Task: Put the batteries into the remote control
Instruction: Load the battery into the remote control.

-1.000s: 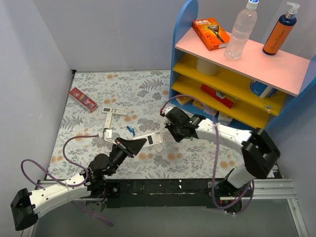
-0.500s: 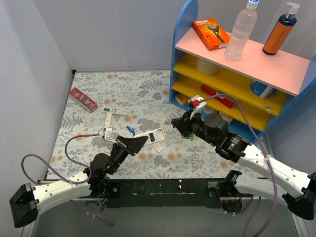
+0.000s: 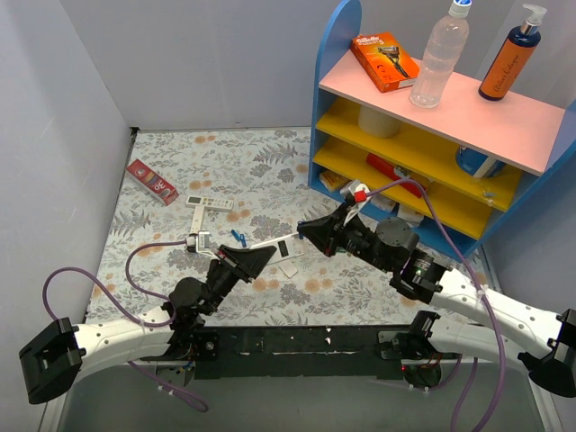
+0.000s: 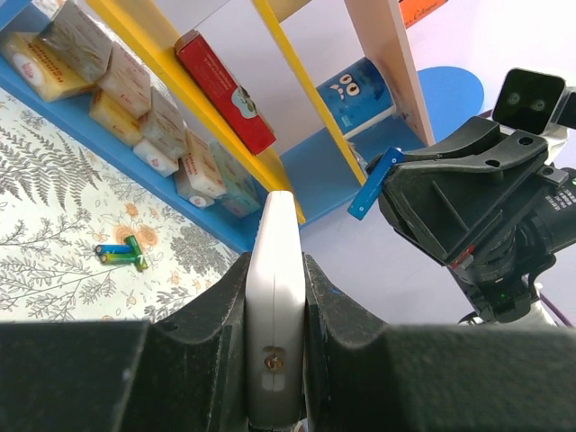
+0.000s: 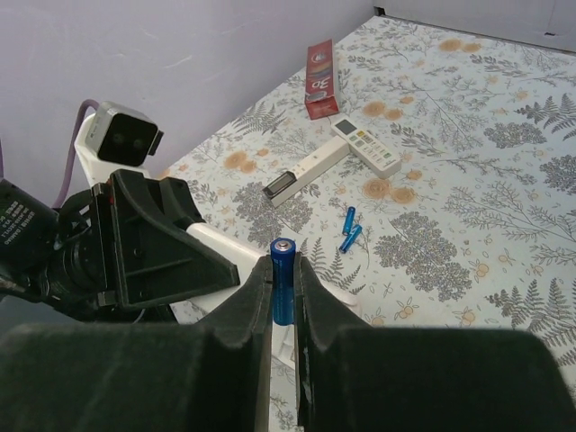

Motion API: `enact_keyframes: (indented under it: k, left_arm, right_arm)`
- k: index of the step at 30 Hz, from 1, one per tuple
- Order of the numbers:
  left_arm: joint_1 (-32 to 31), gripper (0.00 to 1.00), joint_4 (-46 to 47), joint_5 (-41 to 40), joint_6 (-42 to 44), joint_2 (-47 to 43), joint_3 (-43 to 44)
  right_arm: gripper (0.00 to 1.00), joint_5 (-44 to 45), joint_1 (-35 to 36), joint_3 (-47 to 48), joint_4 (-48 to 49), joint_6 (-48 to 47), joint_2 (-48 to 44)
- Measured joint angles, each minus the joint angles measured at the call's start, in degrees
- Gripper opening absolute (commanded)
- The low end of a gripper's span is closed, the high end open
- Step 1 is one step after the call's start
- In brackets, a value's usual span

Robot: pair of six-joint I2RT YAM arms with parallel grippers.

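My left gripper (image 3: pixel 258 256) is shut on the white remote control (image 3: pixel 273 247) and holds it above the table, its dark battery recess (image 3: pixel 282 247) facing up. In the left wrist view the remote control (image 4: pixel 273 297) stands edge-on, clamped between the fingers of the left gripper (image 4: pixel 274 270). My right gripper (image 3: pixel 306 230) is shut on a blue battery (image 5: pixel 283 281) just right of the remote's far end. That same battery (image 4: pixel 375 184) sticks out of the right gripper in the left wrist view. Two blue batteries (image 5: pixel 349 229) lie loose on the cloth, and green and blue ones (image 4: pixel 121 254) lie by the shelf.
A small white cover piece (image 3: pixel 288 268) lies under the remote. A second thin white remote (image 3: pixel 205 208) and a red box (image 3: pixel 151 181) lie at the back left. The blue and yellow shelf (image 3: pixel 423 135) with boxes and bottles fills the right side.
The right arm swung out to the right, and its gripper with the battery now points left at the remote's end. The left gripper raised the remote slightly.
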Motion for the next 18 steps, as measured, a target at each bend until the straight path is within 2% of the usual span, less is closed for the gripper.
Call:
enact_keyframes:
  k: [18]
  left_arm:
    - [0.0,0.0,5.0,1.4,0.0,1.4,0.0]
  right_arm:
    - [0.01,3.3,2.0,-4.1,3.1,1.3,1.9]
